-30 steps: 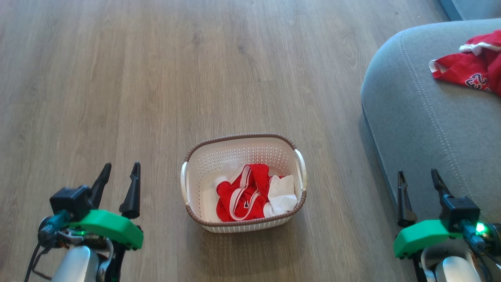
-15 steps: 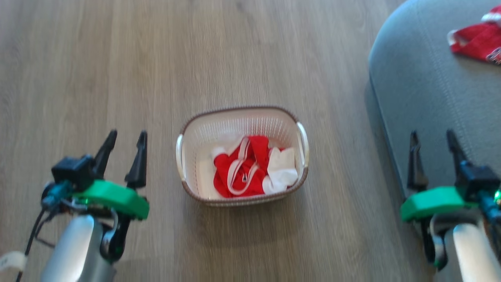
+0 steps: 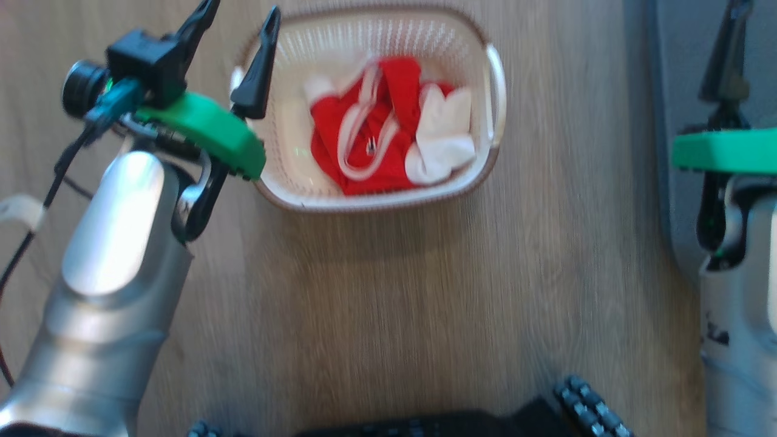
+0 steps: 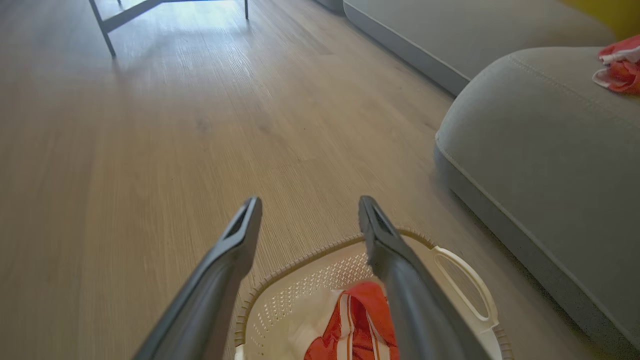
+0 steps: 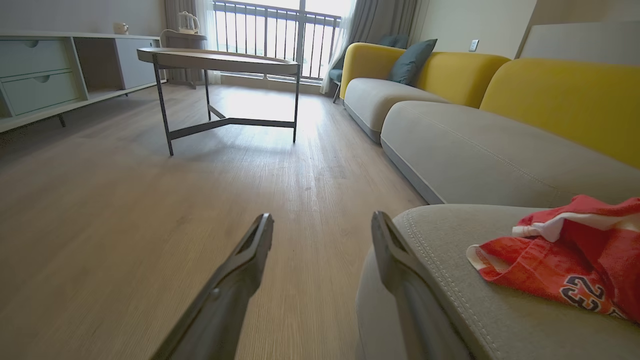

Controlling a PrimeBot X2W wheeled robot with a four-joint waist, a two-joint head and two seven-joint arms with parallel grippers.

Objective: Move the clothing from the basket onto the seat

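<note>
Clothing (image 3: 370, 145) sits in basket (image 3: 499, 85) on floor; head view blurred. Left hand (image 3: 241, 9), released, masks basket's left rim. Right hand (image 5: 321, 220), released, partly cut off, beside seat (image 5: 450, 300) bearing red garment (image 5: 565, 260).

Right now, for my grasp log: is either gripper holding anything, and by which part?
Nothing is held. The left gripper stands open near the basket, the right gripper open beside the seat; the clothing lies loose in the basket.
</note>
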